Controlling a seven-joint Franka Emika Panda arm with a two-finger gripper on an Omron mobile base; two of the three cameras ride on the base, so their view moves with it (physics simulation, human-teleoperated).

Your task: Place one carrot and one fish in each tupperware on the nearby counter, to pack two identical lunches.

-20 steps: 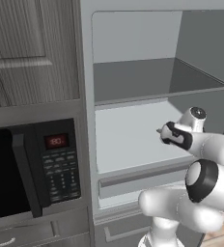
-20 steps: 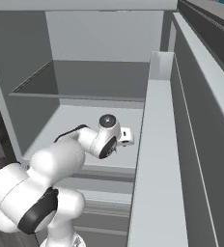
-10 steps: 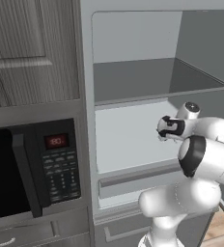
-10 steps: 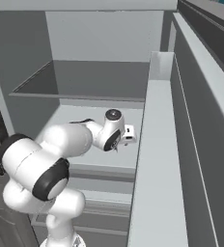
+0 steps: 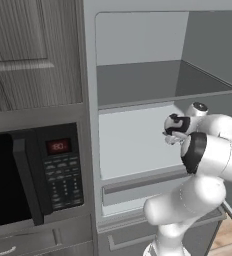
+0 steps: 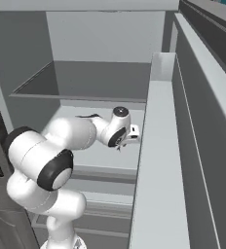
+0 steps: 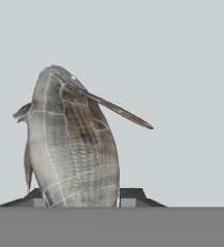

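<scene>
From the left base view I see the arm (image 5: 203, 165) rising at the lower right and folding back toward an open pale grey fridge. The end effector (image 5: 171, 131) sits in front of the lower shelf opening, pointing left; its fingertips are too small here for me to read their gap. To the left is a black microwave (image 5: 33, 175) with a red display, set under dark wood-grain cabinet doors (image 5: 33, 50).

From the right base view I see the arm coming up from the lower left, the wrist bent over the lower shelf (image 6: 100, 146). The end effector (image 6: 129, 138) lies close beside the open fridge door (image 6: 154, 160) that runs toward me on the right. I cannot tell from here what it carries.

In the hand view I see a fish (image 7: 73, 144), grey and scaled, with a thin fin sticking out to the right. It stands up between the two dark fingertips (image 7: 133, 195), which press against its lower body on either side, so the end effector is clamped on the fish. Behind it is plain pale grey.
</scene>
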